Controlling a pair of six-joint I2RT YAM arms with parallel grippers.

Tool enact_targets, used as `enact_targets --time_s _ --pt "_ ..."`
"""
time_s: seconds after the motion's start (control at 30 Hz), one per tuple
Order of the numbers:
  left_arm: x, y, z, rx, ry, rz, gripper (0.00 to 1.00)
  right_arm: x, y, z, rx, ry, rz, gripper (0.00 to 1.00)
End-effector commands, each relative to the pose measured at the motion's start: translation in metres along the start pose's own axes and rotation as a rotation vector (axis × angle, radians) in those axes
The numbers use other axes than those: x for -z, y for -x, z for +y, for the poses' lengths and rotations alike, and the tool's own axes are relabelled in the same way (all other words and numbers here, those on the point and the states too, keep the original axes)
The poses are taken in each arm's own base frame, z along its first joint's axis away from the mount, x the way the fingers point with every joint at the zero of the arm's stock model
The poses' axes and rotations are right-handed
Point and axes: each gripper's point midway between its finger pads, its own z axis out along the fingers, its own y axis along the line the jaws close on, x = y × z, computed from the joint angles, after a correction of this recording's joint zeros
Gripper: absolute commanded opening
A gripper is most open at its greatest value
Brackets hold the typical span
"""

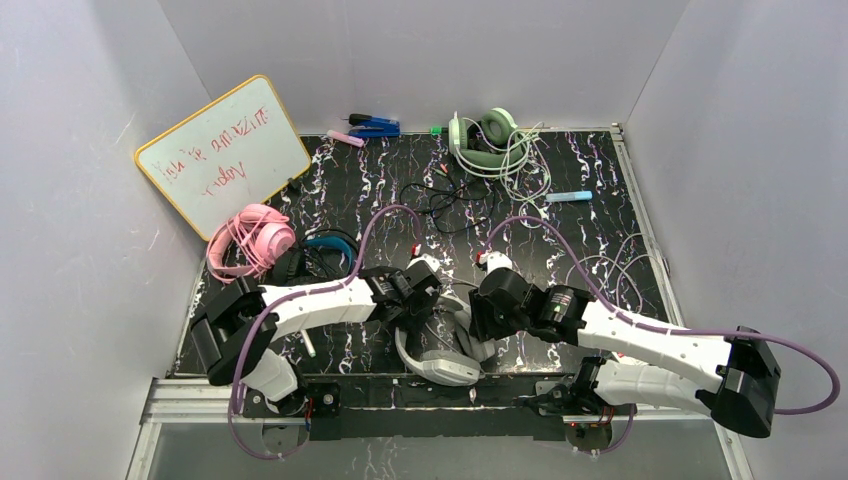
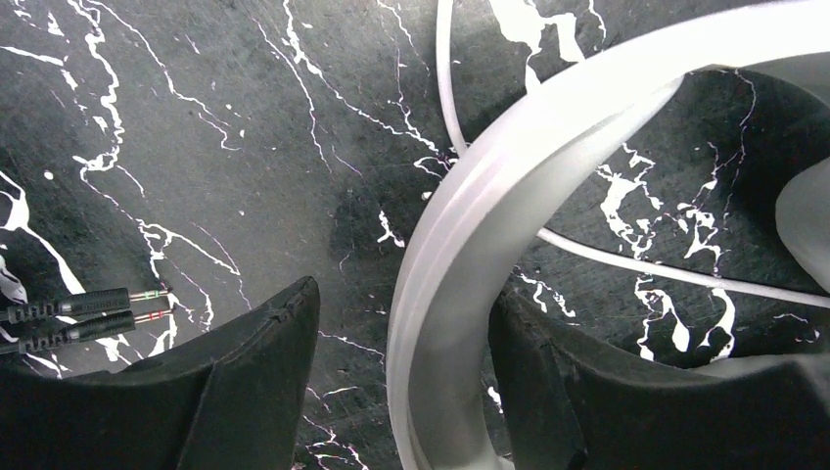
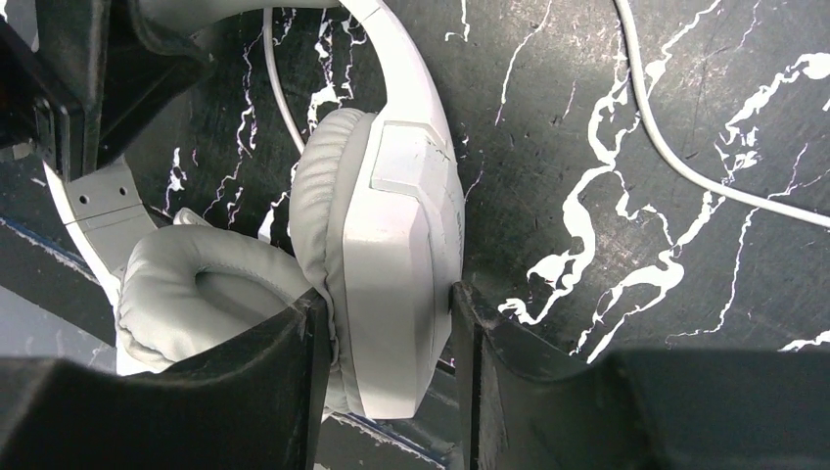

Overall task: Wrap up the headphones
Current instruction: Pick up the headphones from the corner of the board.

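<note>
The white-grey headphones (image 1: 440, 366) lie at the near edge of the table between my two arms. My left gripper (image 2: 406, 294) straddles their headband (image 2: 548, 127). The right finger rests against the band and the left finger (image 2: 264, 352) stands off it, so the jaws are open. My right gripper (image 3: 389, 294) is shut on one ear cup (image 3: 391, 196), one finger on the cushion and the other on the hard shell. The other cushion (image 3: 196, 284) lies to its left. The thin white cord (image 3: 685, 166) trails loose over the table.
Pink headphones (image 1: 255, 238) and a black-and-blue pair (image 1: 325, 250) lie at the left by a leaning whiteboard (image 1: 225, 150). A green-white pair (image 1: 485, 140) lies at the back. Black cables (image 1: 440, 200), two jack plugs (image 2: 98, 313) and markers (image 1: 568, 196) are scattered about.
</note>
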Motion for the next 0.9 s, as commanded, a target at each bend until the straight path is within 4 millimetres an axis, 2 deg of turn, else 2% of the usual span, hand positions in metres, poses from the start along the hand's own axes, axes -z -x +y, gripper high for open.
enact_targets --time_s 0.0,0.07,0.17,0.23,0.37,0.47,0.57,0.63,0.7,0.8,0.87 --pt "0.005 0.015 0.004 0.007 0.049 -0.043 0.58 0.008 0.018 0.022 0.019 0.103 -0.073 0.5" --pt "0.006 0.017 0.003 0.007 0.054 -0.048 0.56 0.008 0.018 0.023 0.03 0.116 -0.072 0.5" --pt "0.009 0.023 -0.001 0.0 0.041 -0.058 0.63 0.008 0.018 0.024 0.036 0.118 -0.074 0.5" --pt "0.012 0.026 -0.003 -0.013 0.033 -0.07 0.62 0.008 0.018 0.023 0.039 0.114 -0.074 0.5" --pt "0.014 0.027 -0.002 -0.025 0.039 -0.068 0.31 0.01 0.024 0.024 0.037 0.114 -0.094 0.5" --pt "0.018 0.025 0.003 -0.034 0.065 -0.045 0.12 0.018 0.036 0.022 0.036 0.093 -0.138 0.64" --pt "0.028 0.025 0.008 -0.053 0.073 -0.043 0.04 0.036 0.057 0.015 0.022 0.053 -0.234 0.79" --pt "0.039 0.027 0.015 -0.051 0.087 -0.064 0.02 0.05 0.073 0.009 0.012 0.034 -0.322 0.9" --pt "0.055 0.031 0.023 -0.032 0.103 -0.101 0.0 0.065 0.086 0.001 -0.003 0.007 -0.401 0.98" --pt "0.085 0.042 0.036 0.003 0.116 -0.172 0.0 0.078 0.096 -0.019 -0.047 -0.092 -0.456 0.99" --pt "0.111 0.051 0.047 0.04 0.118 -0.232 0.0 0.079 0.1 -0.024 -0.051 -0.137 -0.453 0.99"
